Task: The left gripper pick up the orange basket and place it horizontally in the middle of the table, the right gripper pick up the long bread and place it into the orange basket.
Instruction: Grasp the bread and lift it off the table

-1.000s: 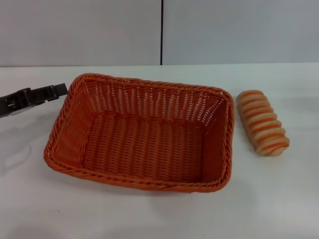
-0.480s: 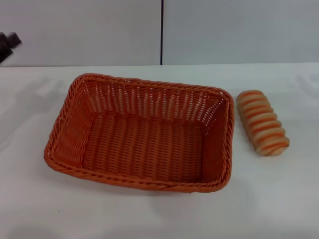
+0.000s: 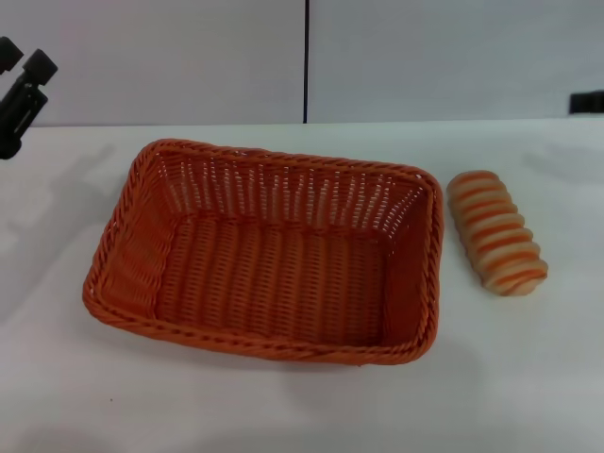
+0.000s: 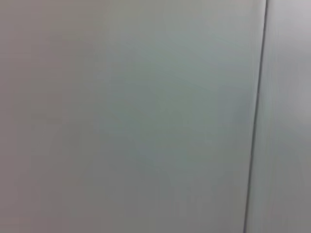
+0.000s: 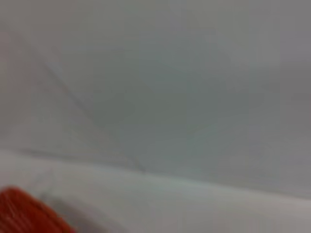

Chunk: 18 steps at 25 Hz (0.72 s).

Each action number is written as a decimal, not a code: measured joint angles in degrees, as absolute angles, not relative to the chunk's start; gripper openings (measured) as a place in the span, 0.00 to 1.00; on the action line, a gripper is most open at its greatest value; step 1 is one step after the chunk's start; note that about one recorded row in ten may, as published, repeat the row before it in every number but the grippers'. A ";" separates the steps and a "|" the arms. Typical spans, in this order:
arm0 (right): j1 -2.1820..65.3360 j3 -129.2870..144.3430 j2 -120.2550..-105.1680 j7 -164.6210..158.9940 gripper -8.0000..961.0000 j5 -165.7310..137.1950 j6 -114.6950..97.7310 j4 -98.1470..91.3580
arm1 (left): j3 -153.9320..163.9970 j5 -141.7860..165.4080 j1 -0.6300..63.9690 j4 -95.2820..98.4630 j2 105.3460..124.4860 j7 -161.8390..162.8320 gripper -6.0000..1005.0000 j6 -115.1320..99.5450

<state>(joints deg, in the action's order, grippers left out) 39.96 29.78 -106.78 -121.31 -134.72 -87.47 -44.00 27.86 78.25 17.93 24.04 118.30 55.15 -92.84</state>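
Note:
The orange basket (image 3: pixel 269 250) lies lengthwise across the middle of the white table (image 3: pixel 528 377), empty inside. Its blurred corner (image 5: pixel 24 213) shows in the right wrist view. The long bread (image 3: pixel 496 232) lies on the table just right of the basket, striped side up, apart from the rim. My left gripper (image 3: pixel 24 57) hangs raised at the far left edge, well clear of the basket, open and holding nothing. Only a dark tip of my right gripper (image 3: pixel 587 101) peeks in at the far right edge, above and behind the bread.
A grey wall with a dark vertical seam (image 3: pixel 306 61) stands behind the table. The left wrist view shows only that wall and its seam (image 4: pixel 256 116). Bare tabletop lies in front of the basket and around the bread.
The left gripper has lifted away from the basket's left rim to the upper left edge. A dark tip of the right gripper has come in at the right edge. Basket and bread stayed put.

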 joint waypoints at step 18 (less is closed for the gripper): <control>47.68 48.25 -109.45 -128.19 0.67 -143.49 -83.73 -39.43 | 26.97 74.32 17.91 17.33 118.24 45.33 0.78 -93.07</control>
<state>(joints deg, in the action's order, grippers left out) 47.68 48.25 -109.45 -128.19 -143.49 -83.73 -39.43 26.97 74.32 17.91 17.33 118.24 45.33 -93.07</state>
